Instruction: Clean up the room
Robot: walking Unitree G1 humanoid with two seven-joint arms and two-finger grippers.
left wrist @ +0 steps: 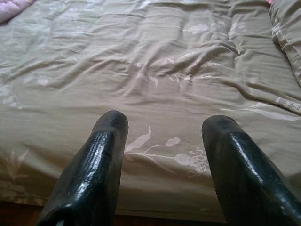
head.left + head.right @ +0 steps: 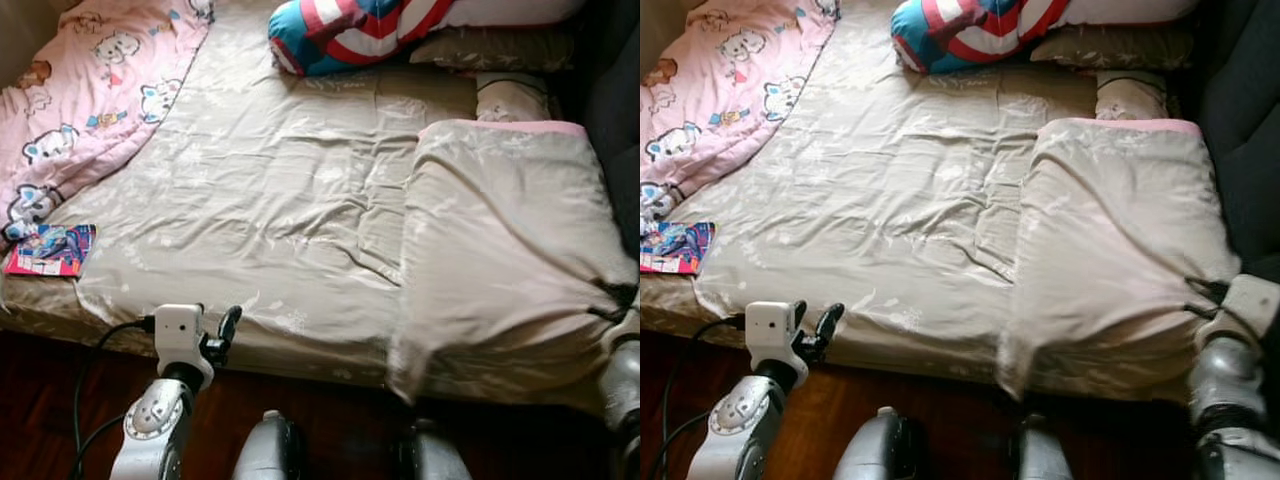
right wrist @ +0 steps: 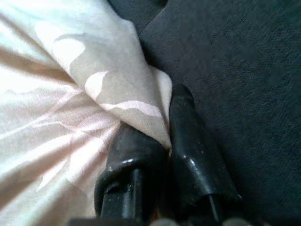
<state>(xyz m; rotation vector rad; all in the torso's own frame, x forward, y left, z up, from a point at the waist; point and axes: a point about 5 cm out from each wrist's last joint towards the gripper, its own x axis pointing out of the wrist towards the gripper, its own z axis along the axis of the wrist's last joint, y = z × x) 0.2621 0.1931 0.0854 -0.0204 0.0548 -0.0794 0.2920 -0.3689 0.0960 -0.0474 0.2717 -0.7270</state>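
A beige floral blanket lies folded over the right side of the bed, its pink lining showing at the far edge. My right gripper is shut on the blanket's near right corner, cloth pinched between the fingers; it sits at the bed's right edge. My left gripper is open with nothing between its fingers, hovering at the bed's near edge over the beige sheet.
A pink cartoon quilt is bunched at the far left. A colourful booklet lies on the near left corner. A red, white and blue cushion and pillows sit at the head. Dark wooden floor runs below.
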